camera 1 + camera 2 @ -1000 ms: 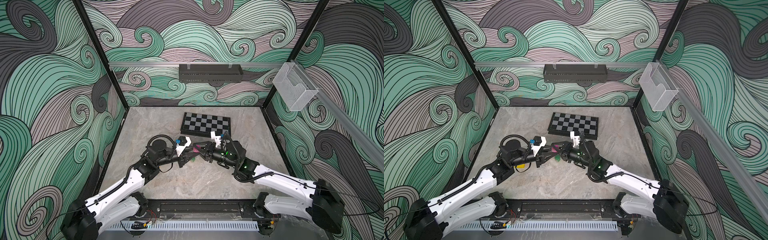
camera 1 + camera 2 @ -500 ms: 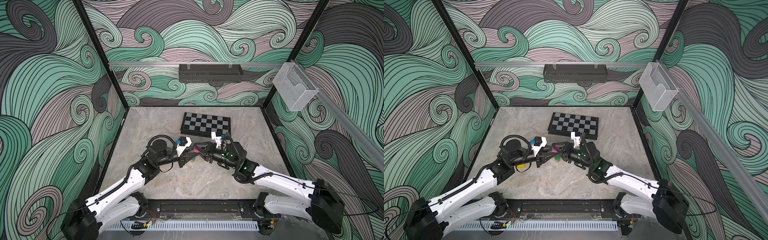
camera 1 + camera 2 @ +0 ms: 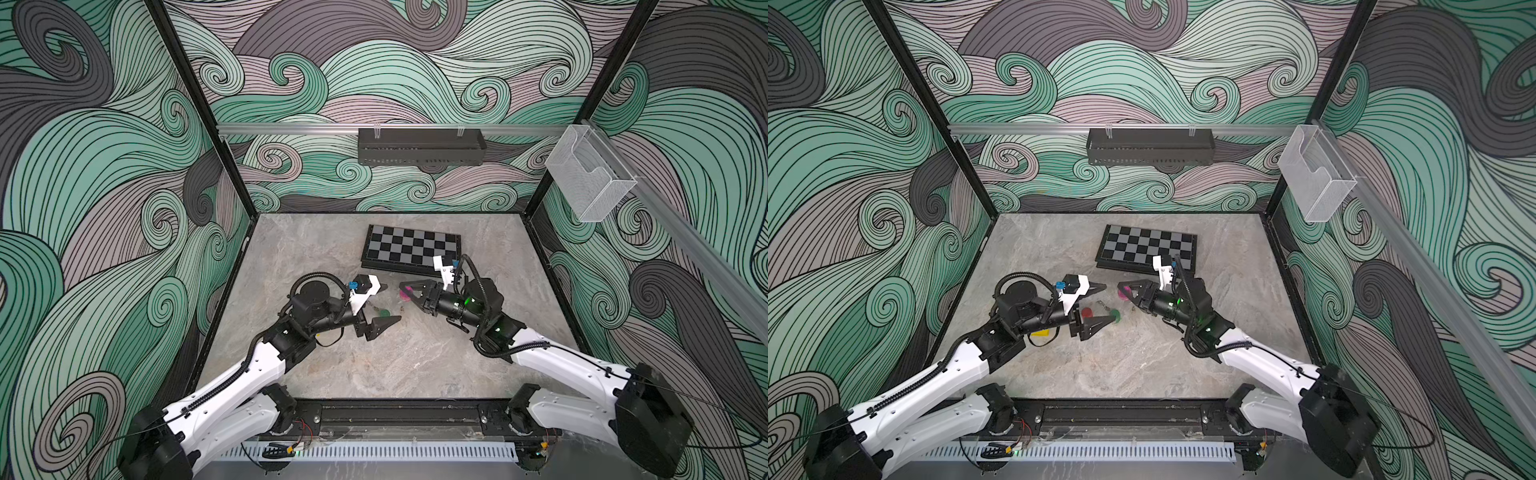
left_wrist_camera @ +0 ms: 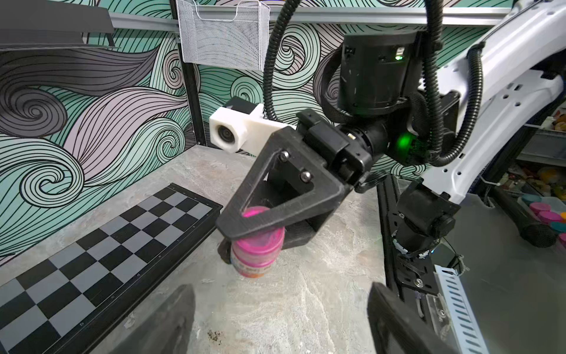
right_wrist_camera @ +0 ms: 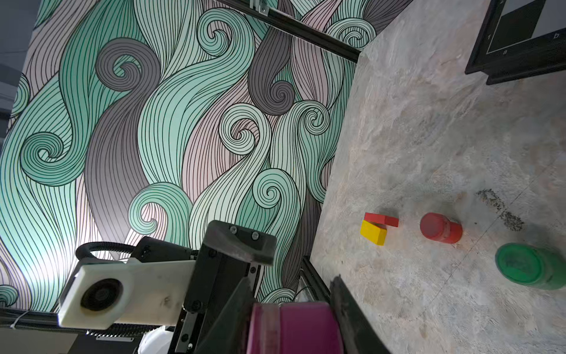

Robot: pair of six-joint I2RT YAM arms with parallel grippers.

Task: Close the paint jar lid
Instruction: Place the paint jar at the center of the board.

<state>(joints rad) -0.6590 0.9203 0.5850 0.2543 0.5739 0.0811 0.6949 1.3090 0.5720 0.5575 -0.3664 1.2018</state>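
Observation:
A small pink paint jar with a pink lid on top stands upright high above the table. My right gripper is shut on its upper part, and its fingers hide much of the lid. In the right wrist view the jar fills the gap of that gripper. In both top views the jar sits mid-table. My left gripper is open wide, a short way from the jar, touching nothing.
A green jar, a red jar and yellow and red blocks stand on the table near my left gripper. A folded chessboard lies behind the jar. A black shelf and wire basket hang on the walls.
My left gripper has opened wide. The right gripper keeps the pink jar and has shifted slightly to the right.

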